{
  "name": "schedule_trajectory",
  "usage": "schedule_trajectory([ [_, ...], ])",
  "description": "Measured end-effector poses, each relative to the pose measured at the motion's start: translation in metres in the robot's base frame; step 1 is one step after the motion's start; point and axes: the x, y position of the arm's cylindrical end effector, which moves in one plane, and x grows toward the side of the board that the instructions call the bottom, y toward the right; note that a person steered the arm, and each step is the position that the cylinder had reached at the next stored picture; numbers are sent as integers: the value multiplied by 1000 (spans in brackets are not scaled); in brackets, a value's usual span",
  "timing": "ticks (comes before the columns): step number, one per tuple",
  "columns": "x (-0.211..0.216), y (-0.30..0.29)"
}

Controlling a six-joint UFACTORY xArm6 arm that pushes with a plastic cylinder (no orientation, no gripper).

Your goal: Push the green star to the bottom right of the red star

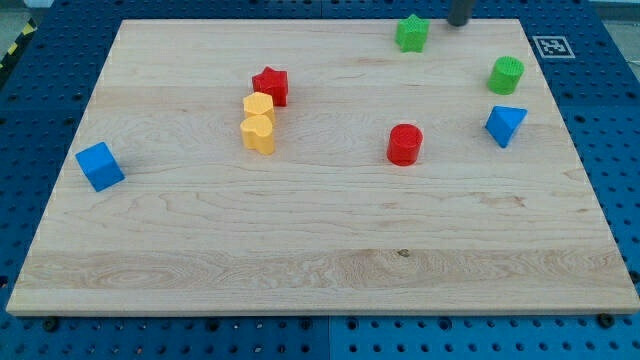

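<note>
The green star (pixel 411 32) sits near the view's top edge of the wooden table (pixel 320 250), right of centre, well apart from the red star (pixel 270 86), which lies lower and toward the view's left. My tip (pixel 459 23) shows only as a dark stub at the very top of the view, just to the right of the green star; whether the two touch I cannot tell, since most of the rod is cut off by the frame. This tool is a plain rod with nothing to open or close, and it holds nothing. Directly below the red star a yellow block (pixel 258 105) touches it, and a second yellow block (pixel 258 133) touches that one from below. A red cylinder (pixel 405 144) stands near the middle, a green cylinder (pixel 506 75) and a blue triangular block (pixel 505 125) toward the view's right, and a blue cube (pixel 100 166) near the left edge.
</note>
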Motion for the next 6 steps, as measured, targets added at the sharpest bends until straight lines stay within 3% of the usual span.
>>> schedule_trajectory([
  [2, 112, -118],
  [3, 102, -125],
  [4, 91, -91],
  [6, 140, -87],
])
